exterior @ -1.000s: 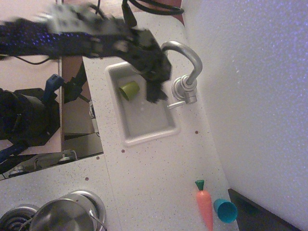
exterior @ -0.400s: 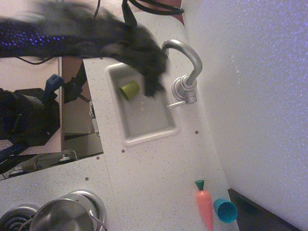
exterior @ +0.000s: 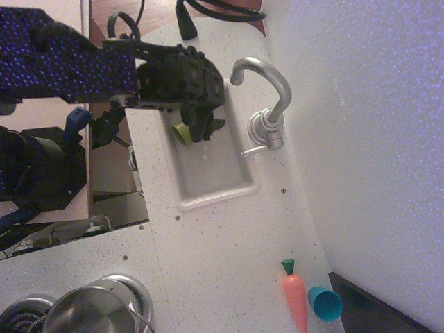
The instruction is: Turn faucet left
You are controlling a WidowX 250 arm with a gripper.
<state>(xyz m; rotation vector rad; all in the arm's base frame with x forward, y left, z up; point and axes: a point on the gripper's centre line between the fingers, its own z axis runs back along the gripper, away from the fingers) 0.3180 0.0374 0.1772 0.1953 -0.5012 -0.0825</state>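
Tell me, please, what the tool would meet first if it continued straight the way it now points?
Probably the green cup in the sink: the tool points down over the basin beside it, though depth is unclear.

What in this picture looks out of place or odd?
A green cup lies on its side in the sink, partly under the gripper. An orange toy carrot lies on the counter beside a blue cup. No spill or damage shows.

The speckled white surface [exterior: 222, 243] carries a sunken sink [exterior: 208, 198] beneath the jaws, the faucet [exterior: 267, 104] just beside them, and a carrot [exterior: 295, 298] touching a teal cup [exterior: 325, 303], far off.
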